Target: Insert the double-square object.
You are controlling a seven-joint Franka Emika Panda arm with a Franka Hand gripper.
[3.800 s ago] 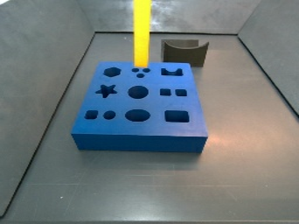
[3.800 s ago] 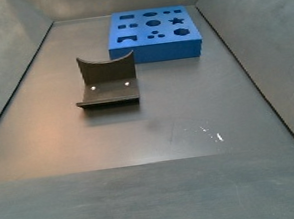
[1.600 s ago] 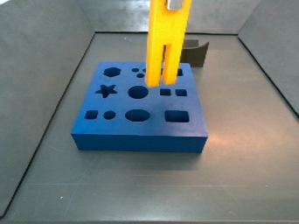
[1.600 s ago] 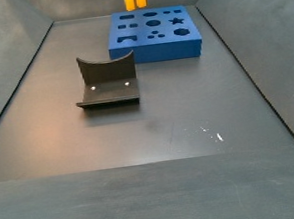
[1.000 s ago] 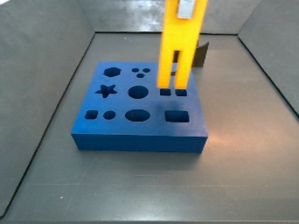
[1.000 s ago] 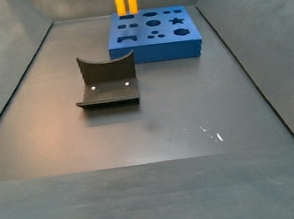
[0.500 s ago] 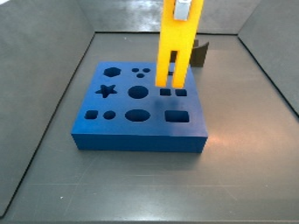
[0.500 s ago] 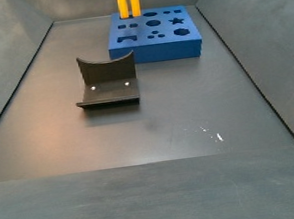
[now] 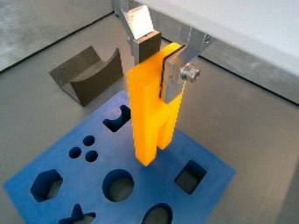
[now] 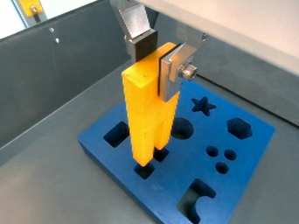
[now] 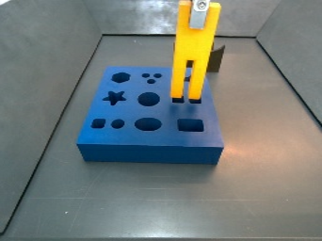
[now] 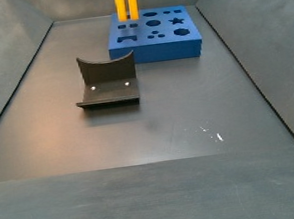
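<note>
Between my fingers (image 10: pixel 176 63), my gripper (image 10: pixel 156 54) clamps the top of the double-square object (image 10: pixel 149 109). Its long axis hangs upright, prongs down, right over the blue block (image 11: pixel 145 141). Both prongs seem to sit at the paired square holes (image 11: pixel 186 98), tips still above them; straight down looks right.

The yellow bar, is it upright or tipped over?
Upright. The double-square object hangs vertically in the gripper, prongs pointing down at the blue block.
</note>
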